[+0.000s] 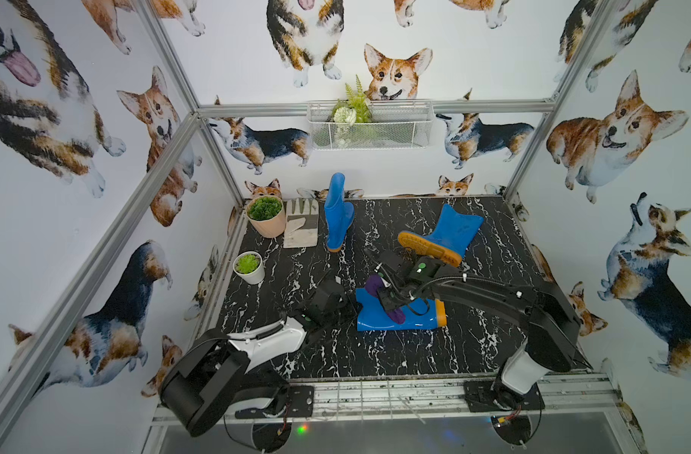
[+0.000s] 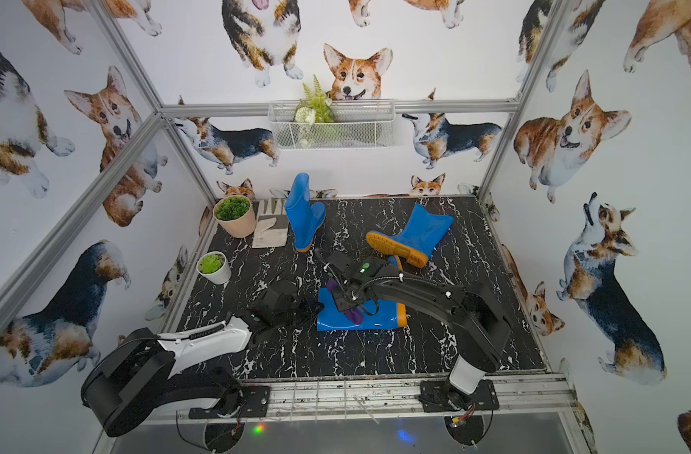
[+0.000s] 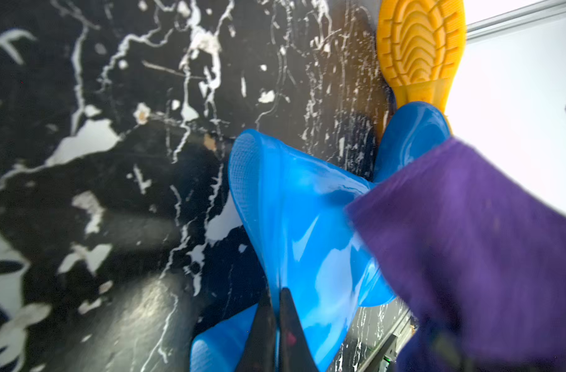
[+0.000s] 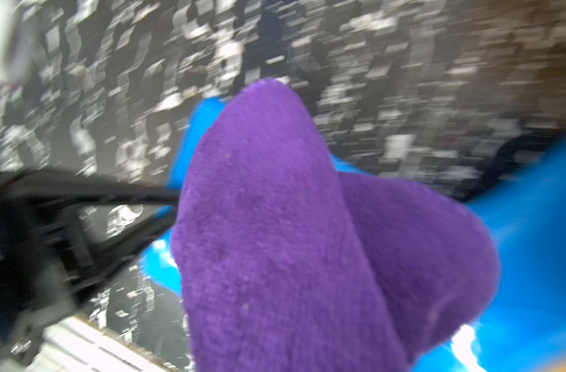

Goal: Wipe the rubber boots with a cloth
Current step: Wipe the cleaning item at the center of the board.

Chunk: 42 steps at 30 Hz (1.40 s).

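Draping over the lying boot (image 1: 418, 320) toward six o'clock on the table (image 1: 375, 353), the cloth (image 4: 275, 225), judged soft and light, was pinched in the closed right gripper (image 1: 389, 304); the boot's slick, pliant cuff (image 3: 275, 193) was clamped by the left gripper (image 3: 276, 322).

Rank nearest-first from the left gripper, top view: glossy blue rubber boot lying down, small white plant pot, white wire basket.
1. Lying blue boot, pinched by the left gripper.
2. White pot, left side.
3. Wire basket, hung at the back.
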Tool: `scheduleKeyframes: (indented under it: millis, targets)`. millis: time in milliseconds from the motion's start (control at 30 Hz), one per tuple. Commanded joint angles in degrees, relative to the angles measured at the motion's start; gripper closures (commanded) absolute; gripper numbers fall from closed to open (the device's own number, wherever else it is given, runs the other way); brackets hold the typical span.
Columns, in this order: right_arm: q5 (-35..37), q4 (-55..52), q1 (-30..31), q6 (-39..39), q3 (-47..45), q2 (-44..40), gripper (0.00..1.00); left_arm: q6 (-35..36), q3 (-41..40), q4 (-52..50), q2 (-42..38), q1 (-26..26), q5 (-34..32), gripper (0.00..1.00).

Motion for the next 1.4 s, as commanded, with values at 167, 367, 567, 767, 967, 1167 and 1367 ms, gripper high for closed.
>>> scheduleKeyframes:
  millis: [167,367,567,767,967,1167,1367]
  targets:
    - [-1.54,4.86,0.73,2.69,-5.28,5.45,1.0,-2.39,-0.75,0.51,-0.58,0.27,-2.83,1.0]
    - [3.76,1.1,-11.08,4.03,-23.15,-4.36,1.0,-3.29,-1.6,4.99,-1.26,0.72,0.01,1.0]
    - [4.14,1.1,-6.38,5.1,-17.43,-12.41,1.0,-3.51,0.97,5.34,2.53,0.71,4.17,1.0]
    - [-0.65,5.12,2.54,3.89,-3.55,1.05,1.0,-1.75,2.53,2.83,1.66,1.2,3.54,1.0]
    - [-1.15,3.16,-2.11,1.12,-8.23,1.7,1.0,-1.6,0.24,1.54,-1.93,2.26,3.12,1.0]
    - [-1.43,2.22,-16.32,1.96,-24.61,-15.85,1.0,0.88,-1.61,-3.1,-8.29,3.79,3.57,1.0]
    - [0.84,3.81,-6.69,5.85,-18.86,-17.29,1.0,1.32,-2.64,-3.53,-8.93,5.01,4.47,1.0]
